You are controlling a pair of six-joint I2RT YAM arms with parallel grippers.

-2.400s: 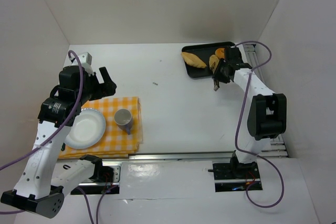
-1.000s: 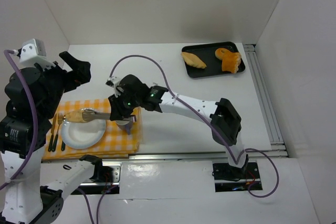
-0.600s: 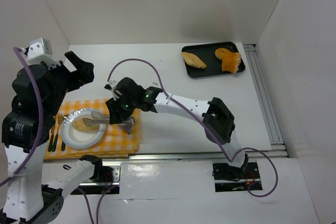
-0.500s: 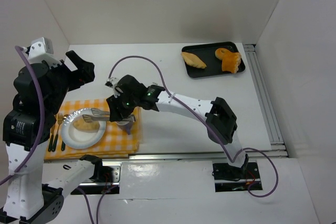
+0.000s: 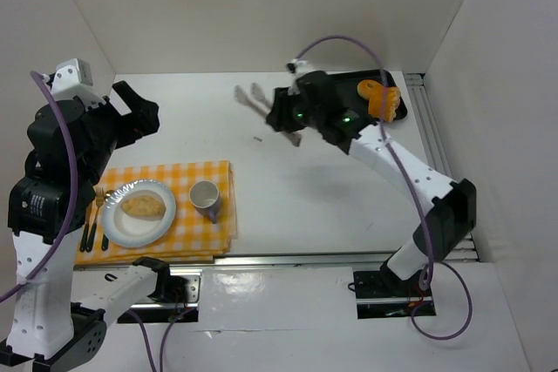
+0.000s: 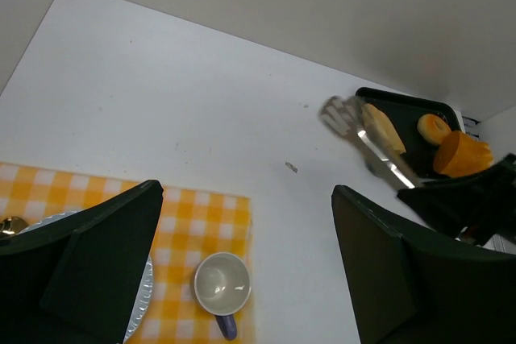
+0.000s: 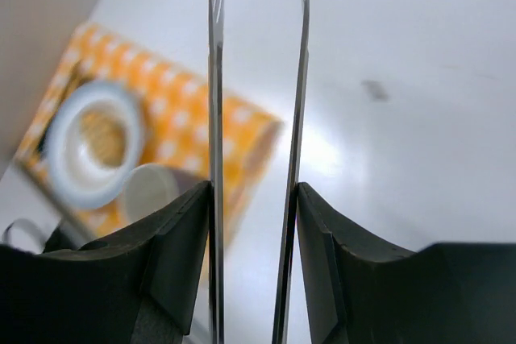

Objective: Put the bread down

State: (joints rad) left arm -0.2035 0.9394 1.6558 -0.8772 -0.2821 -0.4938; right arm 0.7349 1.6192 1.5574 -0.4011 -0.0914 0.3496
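The bread [image 5: 143, 205] sits on the plate [image 5: 118, 231] by the near-left corner. The right gripper [image 5: 292, 115] pinches the tongs [image 5: 253, 96], which are spread and empty, near the far edge. If they dip, they could knock the tray [image 6: 403, 98]. The left gripper [image 6: 246, 223] is spread wide.

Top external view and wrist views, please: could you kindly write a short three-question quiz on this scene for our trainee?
1. True or false: the bread lies on the plate.
2. What does the right gripper hold? A) tongs B) bread C) nothing
3. Fill in: the left gripper is ____.
Key: 1 true; 2 A; 3 open.
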